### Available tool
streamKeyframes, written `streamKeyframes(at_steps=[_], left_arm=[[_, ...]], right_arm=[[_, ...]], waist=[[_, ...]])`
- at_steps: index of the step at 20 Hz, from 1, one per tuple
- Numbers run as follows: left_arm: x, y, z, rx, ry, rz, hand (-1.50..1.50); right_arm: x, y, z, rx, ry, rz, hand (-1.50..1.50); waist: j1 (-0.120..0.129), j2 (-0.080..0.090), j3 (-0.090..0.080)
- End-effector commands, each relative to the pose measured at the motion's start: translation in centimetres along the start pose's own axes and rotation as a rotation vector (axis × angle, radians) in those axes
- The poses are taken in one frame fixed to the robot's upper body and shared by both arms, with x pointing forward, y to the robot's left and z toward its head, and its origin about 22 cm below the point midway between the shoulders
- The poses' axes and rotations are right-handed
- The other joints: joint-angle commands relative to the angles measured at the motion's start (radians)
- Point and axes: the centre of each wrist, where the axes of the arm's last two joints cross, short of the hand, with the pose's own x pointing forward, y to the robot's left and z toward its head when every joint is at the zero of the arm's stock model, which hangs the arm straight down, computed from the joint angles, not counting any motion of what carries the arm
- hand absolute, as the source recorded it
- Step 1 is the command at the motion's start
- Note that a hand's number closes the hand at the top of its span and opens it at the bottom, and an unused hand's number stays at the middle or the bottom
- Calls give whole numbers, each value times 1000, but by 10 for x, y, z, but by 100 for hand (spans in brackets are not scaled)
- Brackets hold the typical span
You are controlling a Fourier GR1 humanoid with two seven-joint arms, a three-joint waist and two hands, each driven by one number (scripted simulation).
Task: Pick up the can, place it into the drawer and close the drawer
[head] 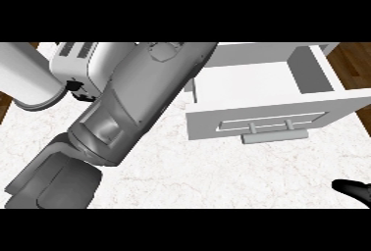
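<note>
Across the upper right of the head view the drawer (319,73) stands pulled out w/ its white front panel and handle (272,128) facing the robot; what shows of its inside looks bare, no can in it. Rest of the view is mostly blocked by a big grey forearm (138,103) running diagonally from lower left up to top centre, over the marble tabletop (217,171). Its hand end is out of view past the top, so can't tell whether it's open, closed or holding anything.

Right hand (355,190): only a black tip shows at the lower right edge, well apart from the drawer; fingers too cut off to judge.

Can: not visible anywhere. Could be hidden under the forearm or in the unseen hand, can't say which.

Other stuff: a white toaster-like appliance (76,63) upper left behind the forearm, and a pale cylinder (25,76) at the far left edge.

Progress, judging from this: drawer open, so access is ready. Can not seen in the drawer, so placing prob. not done yet. Closing def. left. Roughly early-to-mid task, pick or carry phase, though which one is unclear.
</note>
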Motion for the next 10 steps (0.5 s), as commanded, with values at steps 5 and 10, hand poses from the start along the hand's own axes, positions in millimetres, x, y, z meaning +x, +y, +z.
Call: streamKeyframes(at_steps=[5, 10], left_arm=[[-8, 2, -5, 124, -9, -32, -150], [4, -5, 0, 109, -11, 2, -150]], right_arm=[[4, -6, 0, 16, -13, 9, -150], [9, 0, 2, 65, -54, 119, -150]], waist=[[-15, 6, 1], [-19, 0, 0]])
